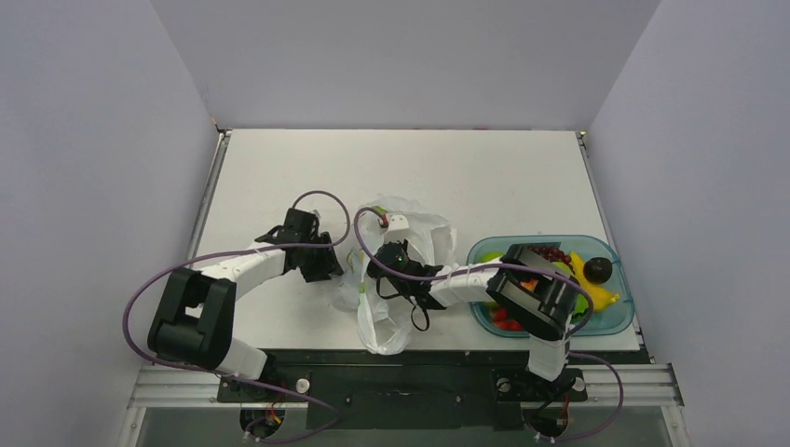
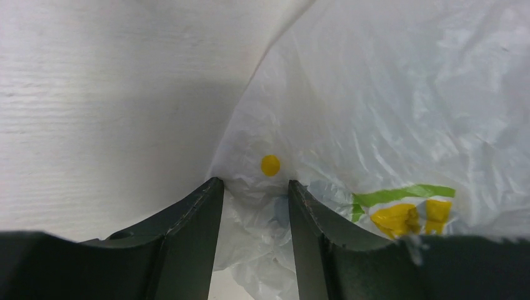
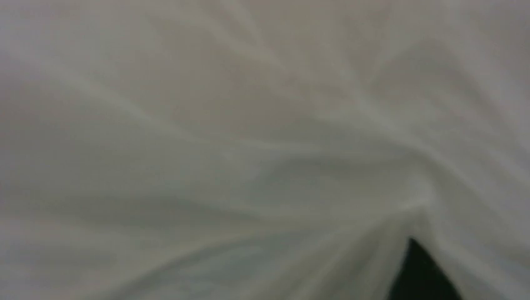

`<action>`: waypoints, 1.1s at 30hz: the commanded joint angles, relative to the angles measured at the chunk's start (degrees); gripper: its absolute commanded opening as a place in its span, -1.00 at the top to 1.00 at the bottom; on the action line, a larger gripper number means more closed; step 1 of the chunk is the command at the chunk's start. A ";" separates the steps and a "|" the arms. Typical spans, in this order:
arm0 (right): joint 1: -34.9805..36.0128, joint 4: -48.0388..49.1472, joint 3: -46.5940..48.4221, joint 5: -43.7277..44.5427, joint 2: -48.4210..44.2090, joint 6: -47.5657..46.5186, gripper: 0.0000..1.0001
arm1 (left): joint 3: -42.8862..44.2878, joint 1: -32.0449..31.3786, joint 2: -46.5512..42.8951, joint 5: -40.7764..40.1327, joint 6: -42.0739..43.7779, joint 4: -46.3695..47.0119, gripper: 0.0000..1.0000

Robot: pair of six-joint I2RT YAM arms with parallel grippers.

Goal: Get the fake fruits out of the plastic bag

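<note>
The plastic bag (image 1: 396,279), white with lemon and leaf prints, lies crumpled at the table's middle near the front edge. My left gripper (image 1: 326,265) is at the bag's left edge. In the left wrist view the gripper (image 2: 253,187) has bunched bag film (image 2: 387,112) filling the gap between its fingers. My right gripper (image 1: 384,265) reaches into the bag's opening from the right. Its wrist view shows only blurred white film (image 3: 250,137) and one dark fingertip (image 3: 420,275). I see no fruit inside the bag. Grapes (image 1: 556,253), a banana (image 1: 599,293) and strawberries (image 1: 506,319) lie in the tray.
A teal see-through tray (image 1: 610,321) stands at the front right, partly under my right arm. It also holds a dark round fruit (image 1: 597,269) and a green apple (image 1: 489,257). Grey walls close the table on three sides.
</note>
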 commanded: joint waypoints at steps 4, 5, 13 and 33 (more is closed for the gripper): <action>0.54 -1.00 6.08 0.61 6.94 -0.54 -0.39 | 1.21 -4.22 2.22 -1.33 -0.73 5.26 0.21; 0.52 -1.51 6.61 0.93 7.52 -0.21 -0.38 | 0.92 -4.29 2.41 -1.32 -0.79 5.56 0.20; 0.61 -3.85 7.74 -2.77 9.39 0.68 0.27 | 1.26 -4.14 -1.62 -2.23 -0.05 1.55 0.20; 1.03 -13.92 13.05 5.11 -0.89 1.24 1.00 | -6.37 -3.86 -57.40 24.54 -20.69 -0.74 -0.16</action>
